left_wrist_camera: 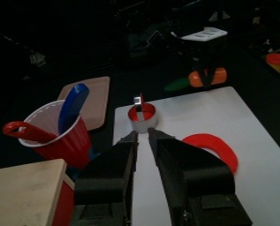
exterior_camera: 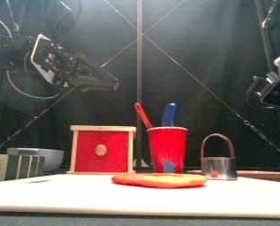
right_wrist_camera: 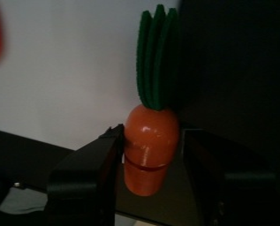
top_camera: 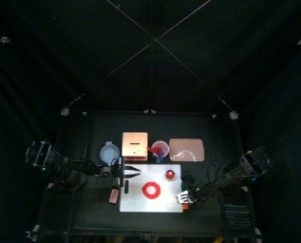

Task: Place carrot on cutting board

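Two utensils, one red and one blue, are poking out of the red cup at the middle of the front view, so that's the only container with anything obvious in it. Just right of it sits a small metal pail with its handle up; can't see inside from here. At the far left edge there's a pale bowl, contents hidden too. A red wooden box stands left of the cup, and a flat orange-red disc lies on the white cutting board in front.

Now the carrot: in the right wrist view it sits dead centre, green top pointing to the upper part of the frame, held up off the dark table over the board's white edge. The right gripper has its jaws closed on the orange body, gripping it.

Left gripper hangs above the board, jaws almost together, nothing in them.
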Controlling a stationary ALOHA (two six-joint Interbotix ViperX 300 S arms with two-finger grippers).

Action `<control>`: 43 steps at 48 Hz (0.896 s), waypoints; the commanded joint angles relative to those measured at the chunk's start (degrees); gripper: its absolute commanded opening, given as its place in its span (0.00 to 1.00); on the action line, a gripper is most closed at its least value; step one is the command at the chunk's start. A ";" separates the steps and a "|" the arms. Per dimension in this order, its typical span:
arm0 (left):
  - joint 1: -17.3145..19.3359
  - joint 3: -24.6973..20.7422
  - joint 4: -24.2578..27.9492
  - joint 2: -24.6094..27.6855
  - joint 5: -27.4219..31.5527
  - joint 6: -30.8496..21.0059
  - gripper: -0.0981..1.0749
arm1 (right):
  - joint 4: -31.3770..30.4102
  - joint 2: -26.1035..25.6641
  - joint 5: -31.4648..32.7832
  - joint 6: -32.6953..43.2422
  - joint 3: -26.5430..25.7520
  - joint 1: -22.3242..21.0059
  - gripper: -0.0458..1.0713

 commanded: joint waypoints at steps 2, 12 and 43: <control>-0.09 0.09 0.00 -0.70 -0.53 0.00 0.62 | -3.08 0.44 -0.53 -0.53 -3.52 -2.81 0.57; -0.09 1.05 0.00 -1.05 -0.53 0.00 0.62 | -4.83 3.60 -3.60 -0.35 -5.10 -4.92 0.57; -1.32 1.85 -0.26 -1.23 -0.62 -0.26 0.62 | -1.58 8.70 -6.77 0.35 -6.06 -4.48 0.73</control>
